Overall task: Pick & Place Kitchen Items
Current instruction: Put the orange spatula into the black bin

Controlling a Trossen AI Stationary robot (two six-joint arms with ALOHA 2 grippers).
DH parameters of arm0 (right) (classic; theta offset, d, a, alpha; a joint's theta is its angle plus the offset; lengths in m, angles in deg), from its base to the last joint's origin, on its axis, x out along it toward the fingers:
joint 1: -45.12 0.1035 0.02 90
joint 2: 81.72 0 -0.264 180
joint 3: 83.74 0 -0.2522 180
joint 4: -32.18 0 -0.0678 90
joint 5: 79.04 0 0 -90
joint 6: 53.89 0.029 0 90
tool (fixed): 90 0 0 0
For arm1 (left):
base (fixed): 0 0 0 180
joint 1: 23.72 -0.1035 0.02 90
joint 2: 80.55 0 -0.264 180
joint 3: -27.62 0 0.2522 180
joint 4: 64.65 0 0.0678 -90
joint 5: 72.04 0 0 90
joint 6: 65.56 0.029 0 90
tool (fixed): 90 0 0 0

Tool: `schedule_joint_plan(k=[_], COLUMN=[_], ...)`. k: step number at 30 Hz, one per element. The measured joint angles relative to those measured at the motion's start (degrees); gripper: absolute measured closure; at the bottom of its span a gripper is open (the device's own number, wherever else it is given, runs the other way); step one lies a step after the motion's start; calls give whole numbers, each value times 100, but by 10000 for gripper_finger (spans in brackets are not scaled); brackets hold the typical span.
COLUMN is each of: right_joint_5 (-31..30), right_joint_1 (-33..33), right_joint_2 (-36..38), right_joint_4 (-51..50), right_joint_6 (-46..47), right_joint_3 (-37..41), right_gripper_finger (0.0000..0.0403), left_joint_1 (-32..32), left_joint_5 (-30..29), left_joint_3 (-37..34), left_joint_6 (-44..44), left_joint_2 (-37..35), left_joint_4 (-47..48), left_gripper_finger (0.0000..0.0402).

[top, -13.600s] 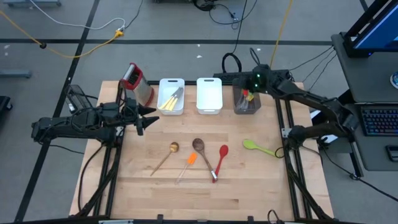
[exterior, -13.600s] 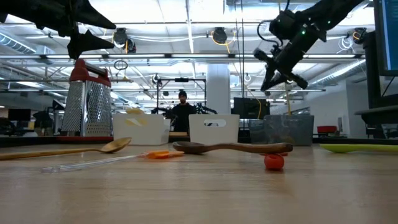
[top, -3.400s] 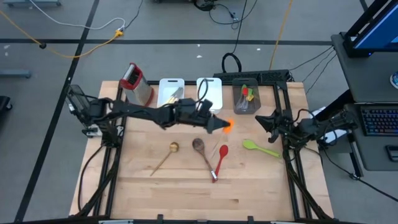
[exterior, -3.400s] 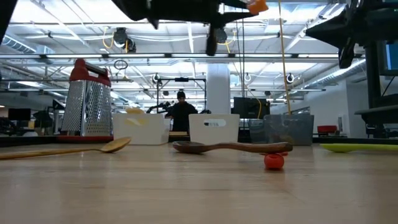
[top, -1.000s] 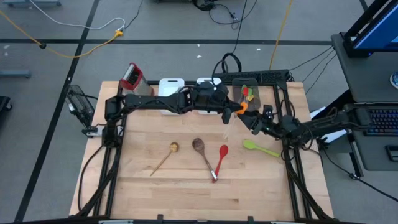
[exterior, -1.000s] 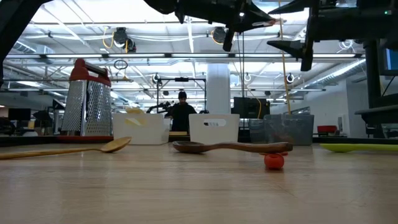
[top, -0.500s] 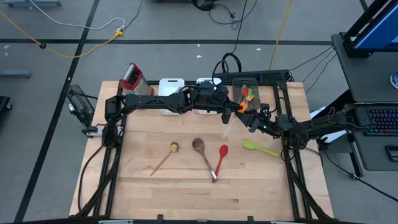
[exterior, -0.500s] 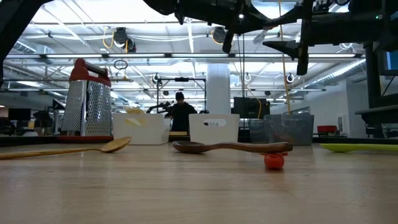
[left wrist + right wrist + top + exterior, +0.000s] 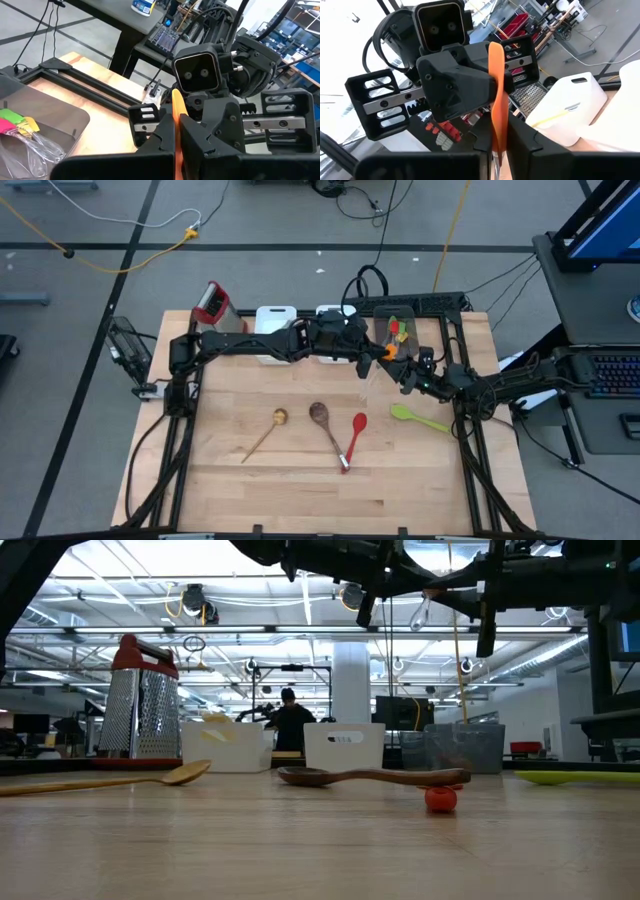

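An orange mini spatula [image 9: 388,352] hangs in the air over the table's far middle, in front of the grey bin [image 9: 398,338]. Both grippers are shut on its orange head. My left gripper [image 9: 377,352] reaches in from the table's left, and my right gripper [image 9: 402,367] faces it from the right. The spatula's clear handle [image 9: 365,386] hangs below them. On the table lie a pale wooden spoon [image 9: 264,432], a dark wooden spoon [image 9: 326,425], a red spoon [image 9: 354,438] and a lime-green spoon [image 9: 418,418]. My left gripper pinches the spatula's orange head [image 9: 177,106] flat between its two fingers, coming level from the table's left. The spatula is clear of the table, its clear handle hanging below. My right gripper pinches the same orange head [image 9: 496,122] between its two fingers from the opposite side, coming level from the table's right. The head stands upright on edge between the fingers.
A steel box grater [image 9: 218,313] with a red handle stands at the far left. Two white bins [image 9: 272,315] [image 9: 335,312] lie partly under my left arm. The grey bin holds red, green and yellow utensils. A person [image 9: 288,720] stands in the room beyond.
My right gripper has moved a little toward the table's near side, up to my left gripper, and has shut on the spatula's orange head. My left gripper has picked up the spatula from the table.
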Motion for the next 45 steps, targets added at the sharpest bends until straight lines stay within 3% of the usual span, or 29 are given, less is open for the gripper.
schedule_joint_plan(k=[7,18,23,28,36,45], right_joint_5=[-68,-191,-395,-340,1581,4013], right_joint_1=[0,-13,-277,-1067,-3142,-5253], right_joint_2=[0,-4,78,236,281,180], right_joint_4=[-32,-178,-233,-636,-1464,-2132], right_joint_6=[12,80,370,977,2854,4276], right_joint_3=[0,7,7,9,11,11], right_gripper_finger=[382,382,382,382,382,382], left_joint_1=[-10,-239,-517,-877,-1181,-1434], left_joint_5=[-58,17,598,1492,1541,1418], left_joint_3=[0,0,0,0,0,0], left_joint_6=[310,367,320,115,489,1162], left_joint_2=[0,-2,-4,-7,-9,-9], left_joint_4=[-27,-103,29,696,2089,2244], left_gripper_finger=[365,181,132,113,112,115])
